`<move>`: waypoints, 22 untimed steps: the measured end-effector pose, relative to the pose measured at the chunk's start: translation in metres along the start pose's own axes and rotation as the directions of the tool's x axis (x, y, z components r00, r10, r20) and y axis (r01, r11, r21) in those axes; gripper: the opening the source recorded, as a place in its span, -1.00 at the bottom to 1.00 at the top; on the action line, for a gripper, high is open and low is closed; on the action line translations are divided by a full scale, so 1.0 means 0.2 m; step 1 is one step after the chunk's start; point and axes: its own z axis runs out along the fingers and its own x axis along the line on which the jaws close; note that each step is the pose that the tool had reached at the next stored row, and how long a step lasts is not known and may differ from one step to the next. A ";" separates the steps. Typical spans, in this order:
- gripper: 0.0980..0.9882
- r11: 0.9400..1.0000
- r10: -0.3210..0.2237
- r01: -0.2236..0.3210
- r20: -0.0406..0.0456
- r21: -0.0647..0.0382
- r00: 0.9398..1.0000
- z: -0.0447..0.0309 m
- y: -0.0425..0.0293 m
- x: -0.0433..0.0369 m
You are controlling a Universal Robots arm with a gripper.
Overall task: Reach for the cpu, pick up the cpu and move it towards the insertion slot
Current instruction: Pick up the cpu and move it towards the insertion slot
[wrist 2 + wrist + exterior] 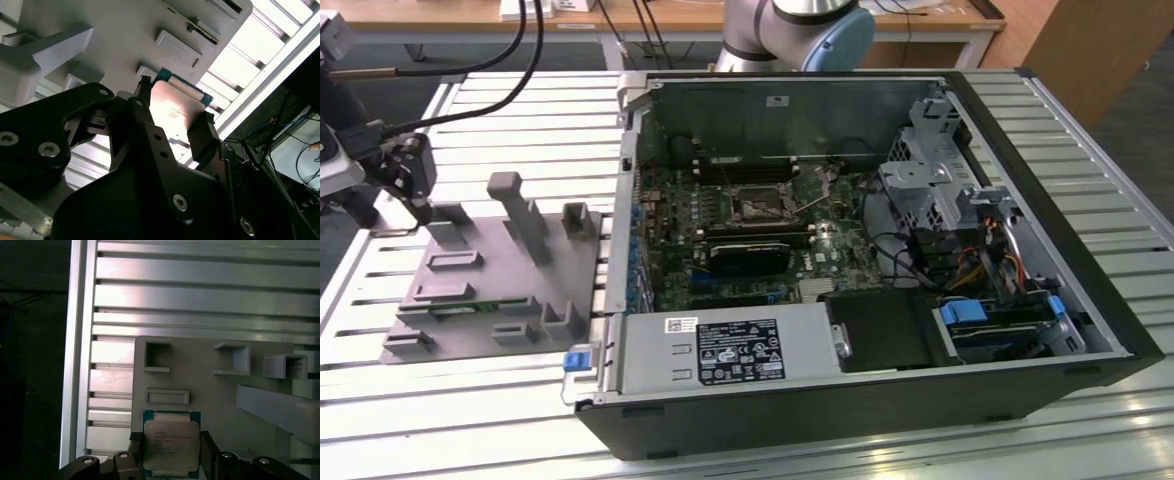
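Cpu point(171, 446), lettered top, gripped in claw point(171, 437)

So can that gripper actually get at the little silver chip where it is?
Probably yes. The gripper is right at the cpu over the grey plate. The chip sits within its span, and nothing covers or crowds it.

Evenly lit workshop, with harsh contrast in the close-up views.
In the exterior view, soft overhead light makes the slats of the metal table point(520, 130) shine, while the inside of the computer case point(854, 410) stays dim. In the second wrist view the slats blow out to white, the cpu point(175, 110) glares, and the gripper point(176, 100) is a dark, sharp-edged mass. The first wrist view is dimmer, with deep shadow beyond the table's edge.
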 end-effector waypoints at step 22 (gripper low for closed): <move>0.00 1.000 0.000 0.000 0.000 0.002 1.000 -0.096 0.004 0.000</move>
